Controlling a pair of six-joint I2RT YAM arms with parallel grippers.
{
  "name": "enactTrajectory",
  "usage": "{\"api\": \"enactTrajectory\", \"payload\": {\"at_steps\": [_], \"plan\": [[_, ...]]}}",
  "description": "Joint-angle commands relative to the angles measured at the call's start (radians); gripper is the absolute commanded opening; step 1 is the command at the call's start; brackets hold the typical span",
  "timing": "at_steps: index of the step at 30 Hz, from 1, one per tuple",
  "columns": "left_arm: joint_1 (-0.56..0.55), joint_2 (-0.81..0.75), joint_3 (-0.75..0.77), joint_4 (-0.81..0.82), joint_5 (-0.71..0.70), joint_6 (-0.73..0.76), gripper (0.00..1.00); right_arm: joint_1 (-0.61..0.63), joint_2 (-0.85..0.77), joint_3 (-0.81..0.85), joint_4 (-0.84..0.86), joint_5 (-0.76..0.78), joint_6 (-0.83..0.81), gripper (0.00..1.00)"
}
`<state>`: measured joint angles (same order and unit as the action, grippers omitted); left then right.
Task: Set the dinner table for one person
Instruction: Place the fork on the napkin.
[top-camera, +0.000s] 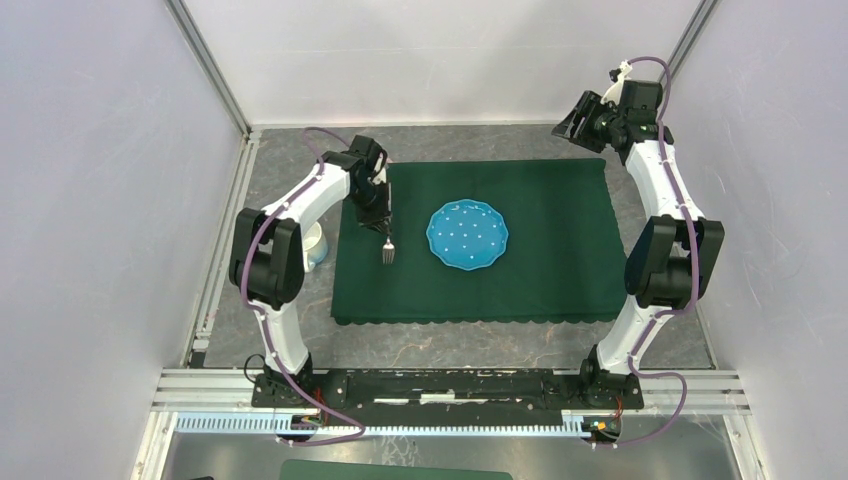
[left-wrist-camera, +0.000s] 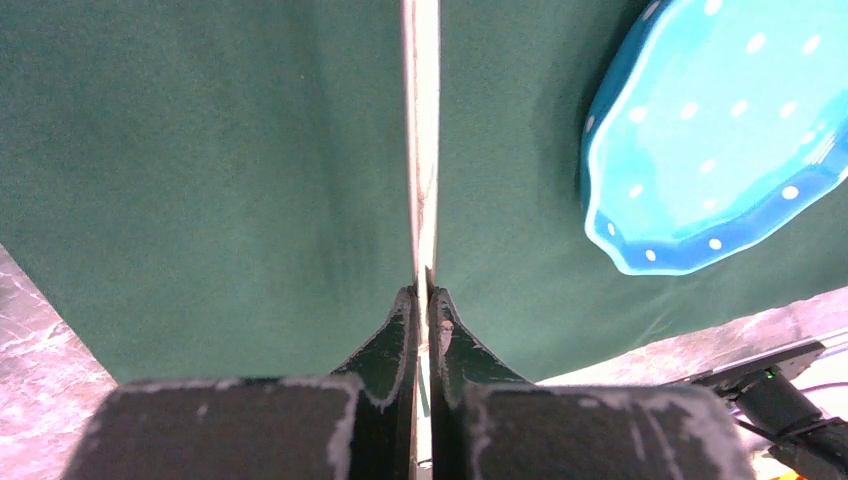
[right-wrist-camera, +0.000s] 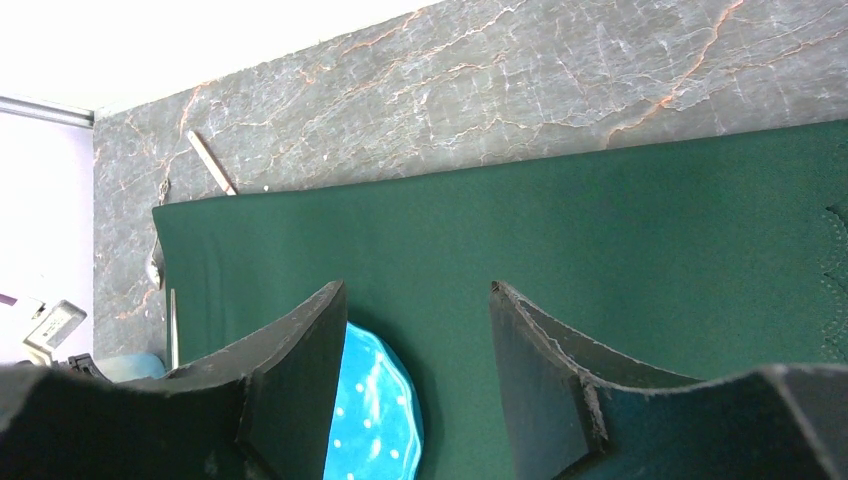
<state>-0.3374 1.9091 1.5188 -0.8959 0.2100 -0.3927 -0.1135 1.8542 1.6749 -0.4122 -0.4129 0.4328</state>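
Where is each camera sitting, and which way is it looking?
Top external: high above and behind the robot, looking down on the dinner table and green cloth; left arm and right arm show whole.
Left wrist: on the left arm, looking down past the left gripper, shut on the fork, onto the cloth.
Right wrist: on the right arm, looking through the open right gripper across cloth and table.
Shared: all three show the blue plate.
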Motion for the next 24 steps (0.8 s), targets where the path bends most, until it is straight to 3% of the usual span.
{"api": "enactTrajectory", "payload": {"at_steps": [1, 7, 15, 24], "plan": [[0.003, 0.006, 0.045, 0.05, 0.047, -0.012, 0.02, -0.005, -0.05, 0.001, 0.025, 0.009, 0.0, 0.6], [0.004, 0.017, 0.04, -0.058, -0.097, 0.088, 0.02, -0.005, -0.044, 0.012, 0.031, 0.011, 0.012, 0.6], [0.024, -0.001, -0.077, -0.013, -0.047, 0.037, 0.02, -0.005, -0.043, 0.019, 0.028, 0.014, 0.017, 0.6], [0.077, -0.01, -0.107, -0.003, -0.039, 0.069, 0.02, -0.004, -0.04, 0.013, 0.04, 0.015, 0.032, 0.59]]}}
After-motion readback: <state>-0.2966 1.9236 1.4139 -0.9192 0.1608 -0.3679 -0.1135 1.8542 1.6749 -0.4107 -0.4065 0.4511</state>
